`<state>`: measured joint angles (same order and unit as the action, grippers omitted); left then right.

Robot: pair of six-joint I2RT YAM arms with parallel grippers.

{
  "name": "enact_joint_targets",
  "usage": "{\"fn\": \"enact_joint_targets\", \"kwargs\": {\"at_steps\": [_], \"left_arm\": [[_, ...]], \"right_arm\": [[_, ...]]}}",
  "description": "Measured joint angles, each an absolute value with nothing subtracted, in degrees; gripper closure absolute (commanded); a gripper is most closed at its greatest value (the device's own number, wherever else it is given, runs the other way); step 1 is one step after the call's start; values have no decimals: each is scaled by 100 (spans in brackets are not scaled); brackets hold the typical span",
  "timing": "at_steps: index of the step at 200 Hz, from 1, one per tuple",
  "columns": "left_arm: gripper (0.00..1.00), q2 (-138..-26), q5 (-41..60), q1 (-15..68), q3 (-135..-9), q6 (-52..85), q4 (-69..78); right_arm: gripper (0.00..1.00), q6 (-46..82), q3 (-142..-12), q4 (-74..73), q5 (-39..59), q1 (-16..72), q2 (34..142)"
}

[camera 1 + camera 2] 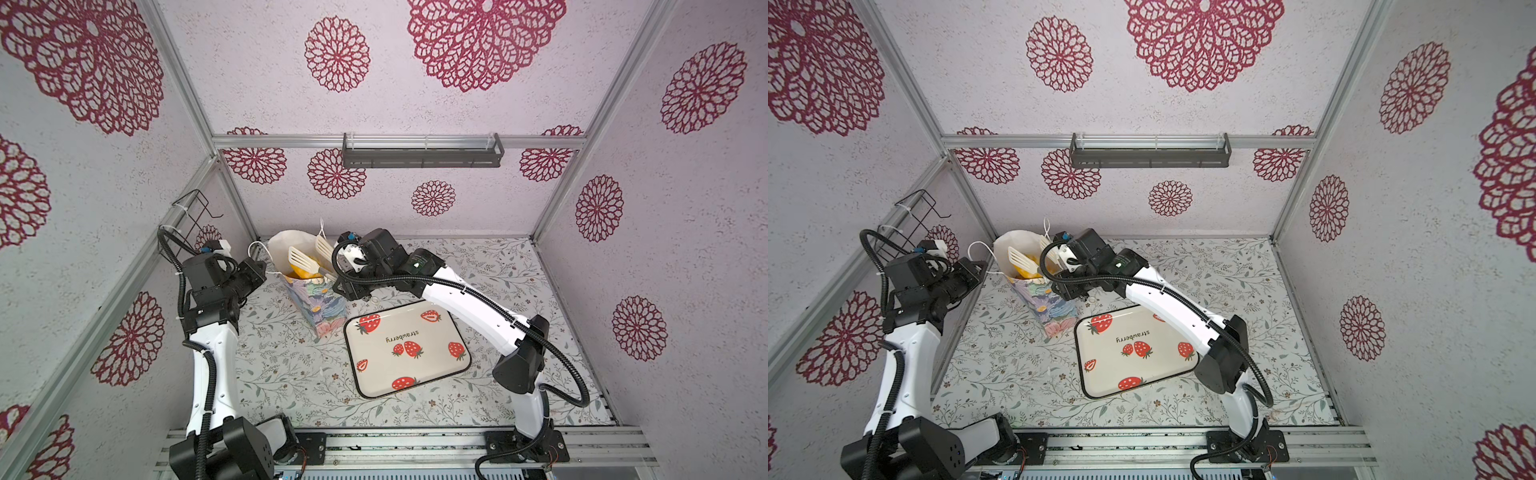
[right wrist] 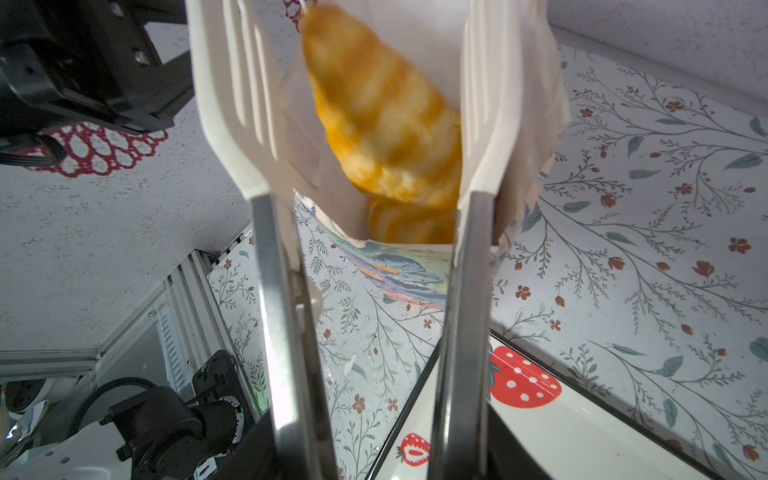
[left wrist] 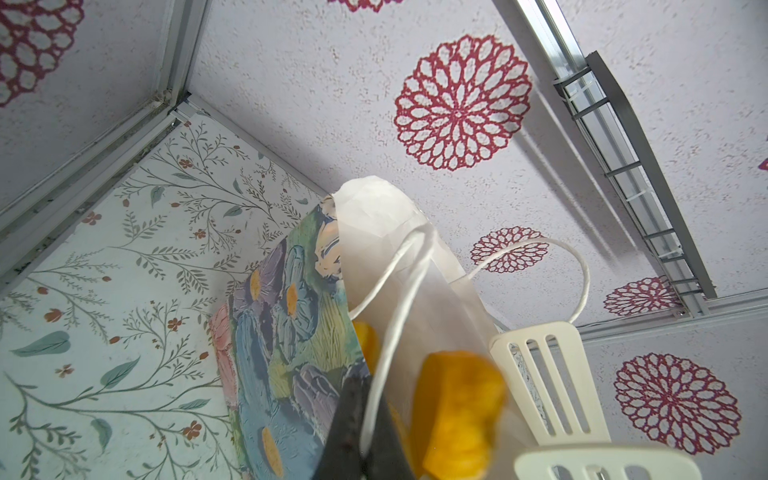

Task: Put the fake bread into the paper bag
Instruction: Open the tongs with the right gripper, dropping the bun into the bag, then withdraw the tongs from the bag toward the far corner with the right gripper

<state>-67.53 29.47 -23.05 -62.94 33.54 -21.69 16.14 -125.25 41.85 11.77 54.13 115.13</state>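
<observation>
Hanging, perhaps loose, between right tool's (image 2: pixel 376 467) tongs (image 2: pixel 272 270): croissant (image 2: pixel 382 112).

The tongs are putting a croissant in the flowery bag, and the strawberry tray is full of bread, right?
No: the strawberry tray has no bread on it, as both top views show. The tongs are putting a croissant in the flowery bag.

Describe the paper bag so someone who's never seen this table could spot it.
On the leaf-patterned table, find the strawberry tray; off its far left corner stands the paper bag. Pastel painted flowers outside, white inside, cord handles: the only tall thing there.
</observation>
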Motion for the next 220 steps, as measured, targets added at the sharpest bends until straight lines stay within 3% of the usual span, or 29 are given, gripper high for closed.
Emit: {"fn": "enact_joint_targets", "kwargs": {"at_steps": [119,220], "left_arm": [[100,-6901,3118,-2128,-6326,3365,-2091],[100,-6912,2685,-2012,-6523,3258,-2276]], "right_arm": [[48,1492,-13006,4423,880,5374,11432],[49,1466,-11024,4005,589,4731,9607]]}}
